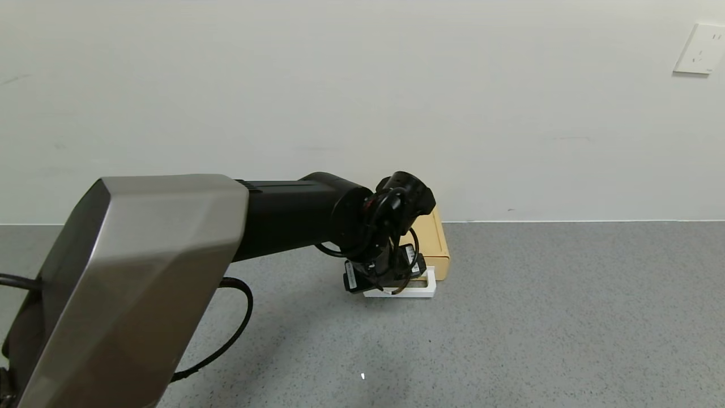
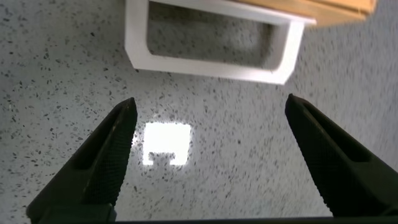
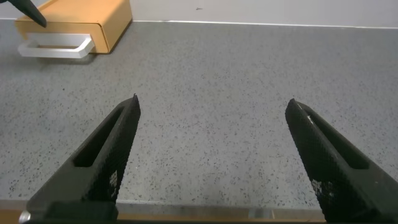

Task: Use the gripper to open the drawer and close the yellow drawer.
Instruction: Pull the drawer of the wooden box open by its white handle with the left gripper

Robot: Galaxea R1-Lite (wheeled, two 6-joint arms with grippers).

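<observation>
Hovering just above the white loop handle (image 1: 422, 290) of the yellow drawer (image 1: 435, 245), left claw (image 2: 208, 158) has its fingers (image 2: 109, 155) spread wide, gripping nothing, handle lying ahead of the tips. Drawer sits pushed into its flat case, on the grey speckled table (image 1: 566, 317) against the wall (image 1: 396, 85). Right claw (image 3: 211, 158) also wide, holding nothing, well above the table, well apart from the drawer. Wall socket (image 1: 701, 49) at upper right.

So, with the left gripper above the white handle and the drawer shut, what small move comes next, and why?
Probably lower the left gripper forward onto the white handle: its fingers are open, nothing between them, and the yellow drawer looks shut.
</observation>
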